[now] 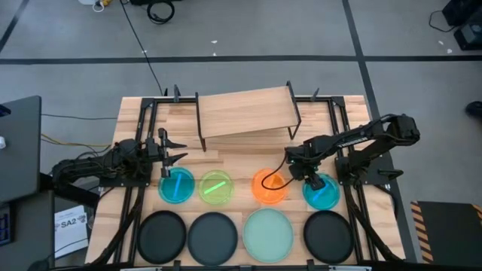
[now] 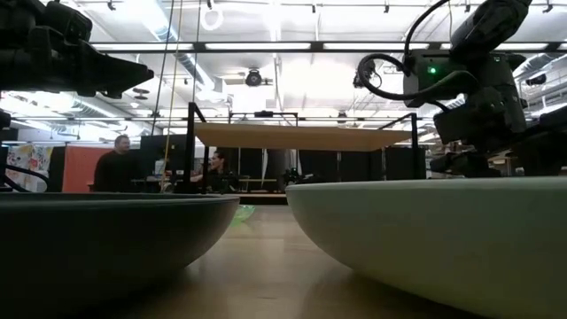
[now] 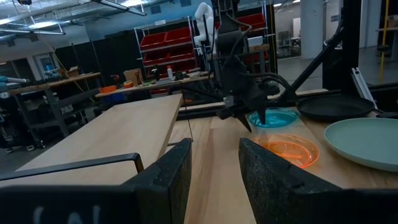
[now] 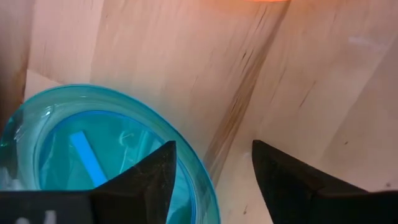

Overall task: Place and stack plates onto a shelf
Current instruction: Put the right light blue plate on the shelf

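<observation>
Four small translucent plates lie in a row on the table: blue (image 1: pixel 176 185), green (image 1: pixel 216 187), orange (image 1: pixel 269 186) and blue (image 1: pixel 322 191). Nearer the front lie two black plates (image 1: pixel 162 235) (image 1: pixel 212 239), a mint plate (image 1: pixel 268 233) and a third black plate (image 1: pixel 327 235). The shelf (image 1: pixel 245 113) stands behind them with nothing on it. My right gripper (image 4: pixel 214 162) is open and points down over the right blue plate's (image 4: pixel 93 155) rim on its orange-plate side, one finger over the bowl and one over bare wood. My left gripper (image 1: pixel 181 150) is open and level, just behind the left blue plate.
Black frame rails (image 1: pixel 143 128) run along both sides of the slatted tabletop. In the low view the front black plate (image 2: pixel 106 239) and the mint plate (image 2: pixel 443 239) fill the foreground, with the shelf (image 2: pixel 292 136) behind. People sit in the room beyond. Bare wood lies between the shelf and the small plates.
</observation>
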`<state>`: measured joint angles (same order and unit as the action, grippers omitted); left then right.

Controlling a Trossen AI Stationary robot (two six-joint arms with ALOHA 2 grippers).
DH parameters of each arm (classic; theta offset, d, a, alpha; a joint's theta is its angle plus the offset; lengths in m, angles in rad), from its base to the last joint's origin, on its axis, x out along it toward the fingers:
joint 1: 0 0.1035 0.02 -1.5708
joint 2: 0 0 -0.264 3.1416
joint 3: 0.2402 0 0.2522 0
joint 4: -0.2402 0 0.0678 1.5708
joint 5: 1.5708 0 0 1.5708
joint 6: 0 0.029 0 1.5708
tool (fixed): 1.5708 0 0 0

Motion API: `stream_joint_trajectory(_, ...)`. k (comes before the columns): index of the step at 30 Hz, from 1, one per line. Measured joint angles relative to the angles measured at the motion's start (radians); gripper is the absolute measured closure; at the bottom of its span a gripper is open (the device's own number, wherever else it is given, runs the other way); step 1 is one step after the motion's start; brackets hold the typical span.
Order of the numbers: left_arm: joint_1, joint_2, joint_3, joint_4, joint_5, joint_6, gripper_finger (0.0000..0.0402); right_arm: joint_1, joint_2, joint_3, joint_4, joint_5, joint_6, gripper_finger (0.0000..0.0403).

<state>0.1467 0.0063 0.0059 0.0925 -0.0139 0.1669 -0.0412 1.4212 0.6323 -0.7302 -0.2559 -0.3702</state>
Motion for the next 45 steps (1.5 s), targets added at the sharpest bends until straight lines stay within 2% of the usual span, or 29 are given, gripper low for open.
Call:
stream_joint_trajectory(17,0.0,0.0,0.0,0.0,0.0,0.0,0.026,0.067,0.001,-0.001,-0.004,-0.001,0.0,0.0284)
stream_joint_trajectory(32,0.0,0.0,0.0,0.0,0.0,0.0,0.026,0.069,0.0,0.0,-0.004,-0.001,0.0,0.0392)
stream_joint_trajectory(41,0.0,0.0,0.0,0.0,0.0,0.0,0.026,0.065,0.0,0.0,-0.001,0.004,0.001,0.039)
stream_joint_trajectory(45,0.0,0.0,0.0,0.0,0.0,0.0,0.026,0.064,0.0,0.0,0.004,0.081,0.008,0.0396)
